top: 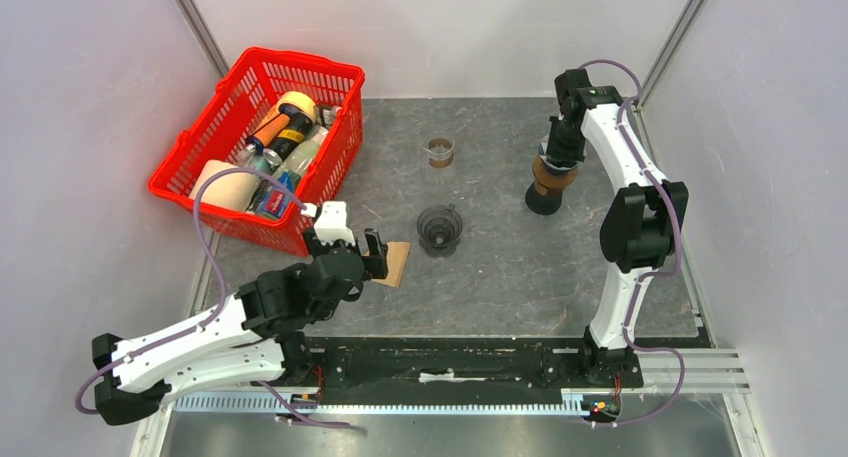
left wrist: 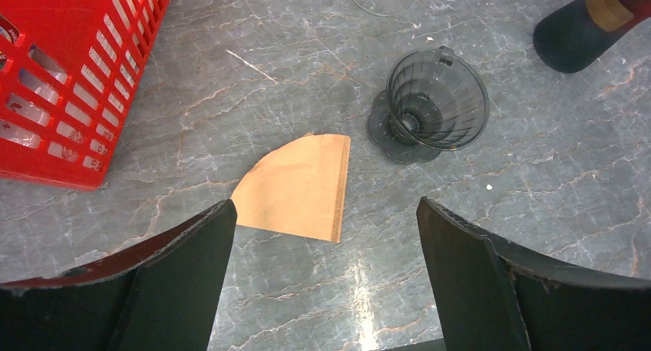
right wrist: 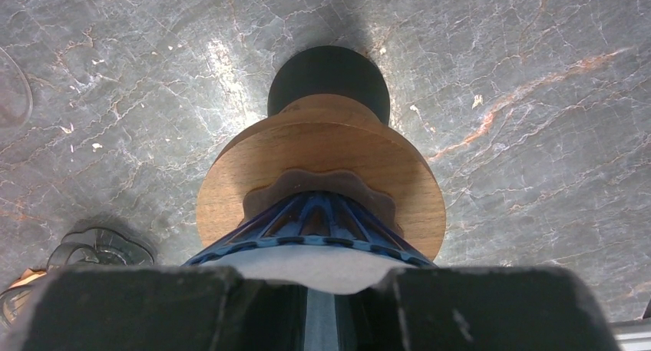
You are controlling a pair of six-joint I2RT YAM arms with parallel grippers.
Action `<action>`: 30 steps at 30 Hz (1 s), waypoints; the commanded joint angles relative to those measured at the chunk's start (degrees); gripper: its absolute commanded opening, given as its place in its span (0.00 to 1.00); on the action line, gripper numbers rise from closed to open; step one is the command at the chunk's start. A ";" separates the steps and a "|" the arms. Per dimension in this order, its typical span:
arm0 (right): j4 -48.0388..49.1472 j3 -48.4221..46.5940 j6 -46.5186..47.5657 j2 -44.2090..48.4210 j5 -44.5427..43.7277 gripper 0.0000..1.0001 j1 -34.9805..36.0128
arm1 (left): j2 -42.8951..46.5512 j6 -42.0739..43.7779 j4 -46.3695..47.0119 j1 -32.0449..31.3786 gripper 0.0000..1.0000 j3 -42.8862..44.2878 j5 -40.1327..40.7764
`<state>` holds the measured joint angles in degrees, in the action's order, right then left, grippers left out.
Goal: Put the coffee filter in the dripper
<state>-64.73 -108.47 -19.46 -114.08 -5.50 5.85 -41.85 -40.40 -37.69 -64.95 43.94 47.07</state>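
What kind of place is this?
Probably a robotics lab test cell, not a kitchen: plain white walls box in a marble-look tabletop, with a cluttered red basket and a coffee dripper.

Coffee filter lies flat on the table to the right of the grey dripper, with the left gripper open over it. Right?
Not quite: the coffee filter lies to the left of the grey dripper, toward the red basket, as the left wrist view shows. The rest holds: it lies flat on the table, and the left gripper is open over it.
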 commanded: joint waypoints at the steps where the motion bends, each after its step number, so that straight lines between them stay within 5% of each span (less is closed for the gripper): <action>1: 0.44 0.34 -0.21 -0.79 -0.48 0.22 0.00 | 0.86 -2.84 -0.01 0.36 0.94 0.21 2.85; 30: -4.28 -9.67 -0.06 4.42 -3.27 0.33 0.01 | 3.73 -3.28 -0.10 0.37 0.95 -0.22 2.37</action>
<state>-68.29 -114.52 -19.68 -112.97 -7.44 5.85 -38.24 -41.04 -37.91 -64.93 43.66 47.07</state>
